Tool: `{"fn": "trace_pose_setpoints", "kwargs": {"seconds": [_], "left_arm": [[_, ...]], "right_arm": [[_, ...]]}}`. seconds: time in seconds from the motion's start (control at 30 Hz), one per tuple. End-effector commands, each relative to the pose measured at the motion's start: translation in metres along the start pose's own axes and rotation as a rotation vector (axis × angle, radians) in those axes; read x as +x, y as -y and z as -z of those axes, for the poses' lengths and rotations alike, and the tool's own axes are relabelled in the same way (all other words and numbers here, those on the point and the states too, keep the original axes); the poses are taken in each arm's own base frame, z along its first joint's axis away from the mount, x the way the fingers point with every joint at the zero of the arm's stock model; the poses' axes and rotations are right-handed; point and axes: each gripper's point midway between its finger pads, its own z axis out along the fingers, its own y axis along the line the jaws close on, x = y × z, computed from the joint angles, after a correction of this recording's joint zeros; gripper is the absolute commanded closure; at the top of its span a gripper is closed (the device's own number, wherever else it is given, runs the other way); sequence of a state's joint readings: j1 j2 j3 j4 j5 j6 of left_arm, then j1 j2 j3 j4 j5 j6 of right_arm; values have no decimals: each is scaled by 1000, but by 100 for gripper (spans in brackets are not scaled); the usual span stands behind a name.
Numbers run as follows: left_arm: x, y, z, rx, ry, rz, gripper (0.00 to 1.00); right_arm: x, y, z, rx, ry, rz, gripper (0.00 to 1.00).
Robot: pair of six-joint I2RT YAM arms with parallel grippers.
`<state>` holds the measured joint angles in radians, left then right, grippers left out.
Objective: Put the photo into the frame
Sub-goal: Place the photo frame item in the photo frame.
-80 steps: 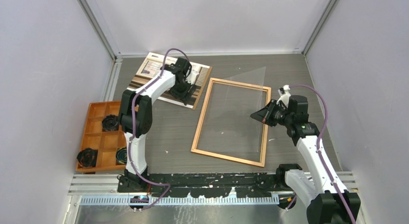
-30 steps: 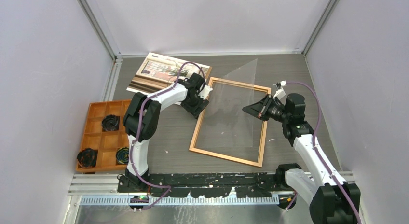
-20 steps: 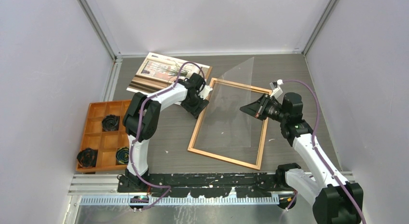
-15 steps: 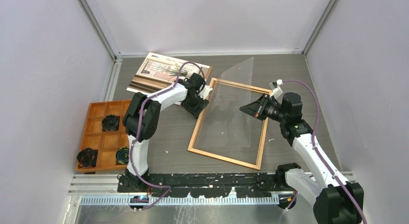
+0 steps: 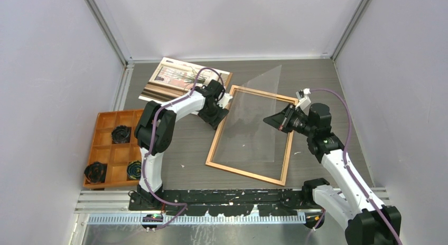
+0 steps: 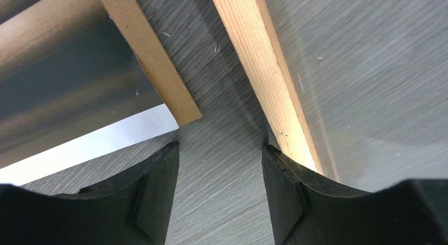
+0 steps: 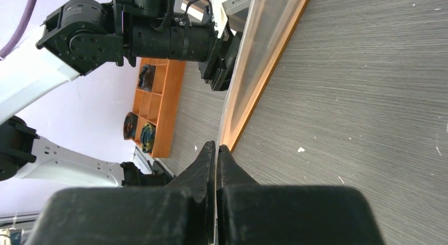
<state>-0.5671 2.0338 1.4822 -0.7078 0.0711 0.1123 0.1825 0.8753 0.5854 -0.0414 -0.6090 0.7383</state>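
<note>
Grey wood-grain table (image 5: 185,144) inside a white-walled cell, seen from above and from both wrists. The frame (image 5: 245,172) is lying flat at the table's centre, and the photo (image 5: 174,78) is lying face up near the far left corner on a brown board (image 6: 148,55), well apart from the frame's opening. The right claw (image 7: 216,146) is pinching shut on the edge of a clear sheet (image 5: 253,113) and holding it tilted, its far corner rising above the frame's far rail. The left claw (image 6: 220,152) is standing open and empty over bare table, between the board's corner and the frame's left rail. By judgement, the step in hand is handling the clear sheet at the frame, while the photo is not yet being moved. The next move is calling for a steady hold on the thin sheet and a brace on the frame so it is not sliding. An orange tray (image 5: 105,124) is sitting at the left. The left arm is covering the photo's near right corner in the overhead view. The sheet's outline is fading against the table, so whether its low edge is resting inside the frame cannot be told. Nor can it be told whether the left claw's finger is touching the rail.
</note>
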Motion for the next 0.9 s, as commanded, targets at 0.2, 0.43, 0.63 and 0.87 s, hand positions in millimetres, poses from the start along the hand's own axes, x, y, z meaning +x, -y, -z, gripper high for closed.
{"fn": "trace_pose_setpoints", "kwargs": {"seconds": [0.2,0.43,0.63,0.87], "left_arm": [[16,22,-2,98,-62,38,40],[16,21,-1,96,-63,37,40],[15,21,-2,94,-63,38,40],[17,19,-4,84,-68,36,41]], "right_arm": [[15,23,17,149,-42,97,99],[21,31,13,154,-51,88,99],[25,42,13,214,-81,60,99],[28,55,20,290,-78,50,97]]}}
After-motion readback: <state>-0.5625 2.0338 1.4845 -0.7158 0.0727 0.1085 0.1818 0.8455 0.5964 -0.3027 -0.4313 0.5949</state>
